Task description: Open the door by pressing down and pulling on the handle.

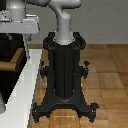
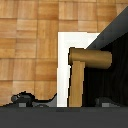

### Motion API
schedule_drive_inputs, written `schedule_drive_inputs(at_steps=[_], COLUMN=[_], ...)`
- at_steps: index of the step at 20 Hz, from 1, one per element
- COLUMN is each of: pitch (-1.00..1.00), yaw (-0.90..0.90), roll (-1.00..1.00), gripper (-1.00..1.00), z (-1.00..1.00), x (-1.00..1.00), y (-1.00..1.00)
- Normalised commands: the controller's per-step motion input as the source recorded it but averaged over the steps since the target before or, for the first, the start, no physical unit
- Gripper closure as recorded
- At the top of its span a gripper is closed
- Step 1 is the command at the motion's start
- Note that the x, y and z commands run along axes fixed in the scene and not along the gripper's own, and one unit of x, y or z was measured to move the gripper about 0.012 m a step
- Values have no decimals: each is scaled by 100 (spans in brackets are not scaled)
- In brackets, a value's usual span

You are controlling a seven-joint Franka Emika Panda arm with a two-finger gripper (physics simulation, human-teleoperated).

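In the exterior view, the robot's black pedestal stands in the middle on a wooden parquet floor. The pedestal is a tall ribbed column on a foot with four spread legs, and it looks matte and hard. On top of it rises the smooth grey arm, which bends toward the exterior view's left. There the grey gripper is partly cut by the edge of the picture, and I cannot tell if its fingers are wide or narrow. Below it, at the exterior view's left, is the white frame, flat and plain. Inside it is the door, a dark flat panel. The handle, tan like wood, sticks out from it near the left edge.

In the wrist view, the handle is in the middle: one short round cylinder lying across and one long bar joined to it. It is smooth and wood-coloured. It is in front of the black door, beside the white frame. The parquet floor shows square blocks with grain.
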Motion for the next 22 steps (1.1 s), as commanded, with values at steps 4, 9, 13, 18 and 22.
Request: schedule_drive_inputs(at_steps=[4, 9, 13, 18, 22], pitch=[0, 0, 0, 0, 0], yaw=[0, 0, 0, 0, 0], roll=[-8, -9, 0, 0, 0], gripper=[-100, -100, -100, -100, -100], z=[0, 0, 0, 0, -25], x=[0, 0, 0, 20, 25], y=[0, 0, 0, 0, 0])
